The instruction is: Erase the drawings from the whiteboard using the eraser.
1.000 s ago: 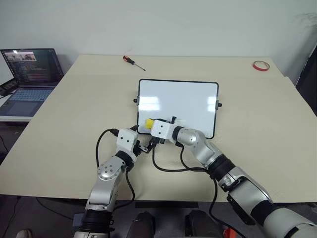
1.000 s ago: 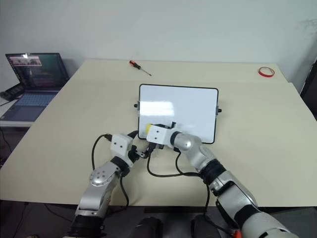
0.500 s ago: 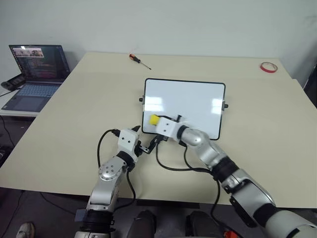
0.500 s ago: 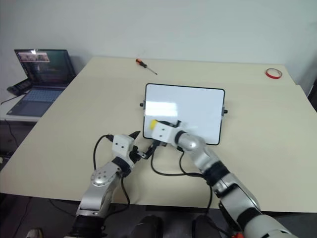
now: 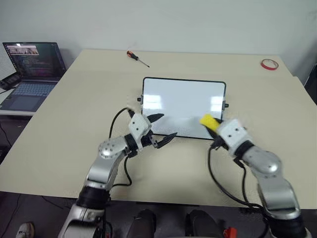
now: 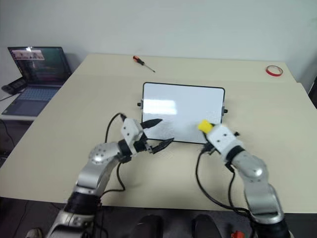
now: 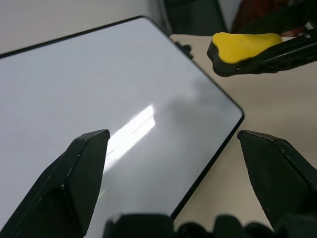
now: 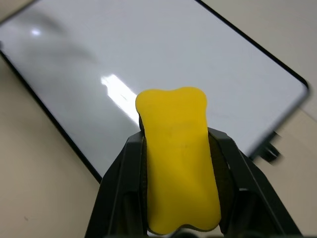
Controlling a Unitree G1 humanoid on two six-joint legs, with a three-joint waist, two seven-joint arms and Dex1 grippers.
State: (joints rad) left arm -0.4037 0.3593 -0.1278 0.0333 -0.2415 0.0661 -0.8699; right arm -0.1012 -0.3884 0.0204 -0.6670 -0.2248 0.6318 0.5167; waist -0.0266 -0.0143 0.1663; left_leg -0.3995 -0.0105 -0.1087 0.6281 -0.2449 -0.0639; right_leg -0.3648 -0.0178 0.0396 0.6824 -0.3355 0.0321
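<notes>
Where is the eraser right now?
The eraser is clamped in the right gripper, over the whiteboard's near right corner in the head views.

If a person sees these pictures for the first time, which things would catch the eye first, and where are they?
The yellow eraser stands out most: the right hand grips it at the near right corner of the whiteboard, which lies in the middle of the table and looks wiped clean. Next, the left hand hovers open over the board's near left corner. A lit laptop glows at the far left.
</notes>
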